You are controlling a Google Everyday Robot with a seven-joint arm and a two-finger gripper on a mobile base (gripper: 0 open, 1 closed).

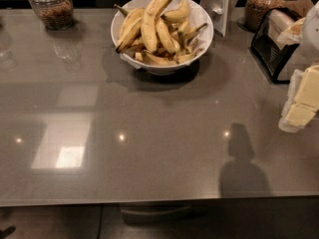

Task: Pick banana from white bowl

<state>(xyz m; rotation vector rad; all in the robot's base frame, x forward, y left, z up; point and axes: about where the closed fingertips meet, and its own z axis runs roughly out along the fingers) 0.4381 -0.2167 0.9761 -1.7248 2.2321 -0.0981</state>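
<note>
While the pale cream-and-white gripper (302,101) hangs over the table's 3 o'clock edge, well apart from the fruit, I cannot tell whether it is released or clenched. At 12 o'clock on the glossy grey-brown table (149,133) stands the wide round glossy white bowl (203,19), heaped with bananas. On top of the heap lies the long, gently curved yellow banana with brown speckles (149,24). Its dark stem tip points to 1 o'clock at the bowl's far rim, and its other end points toward 6 o'clock. Shorter bananas (167,36) crowd beside and beneath it. A glass jar with brown filling (50,6) sits at 11 o'clock, a second glass jar (264,6) at 1 o'clock, and a black wire rack (271,51) at 2 o'clock.
</note>
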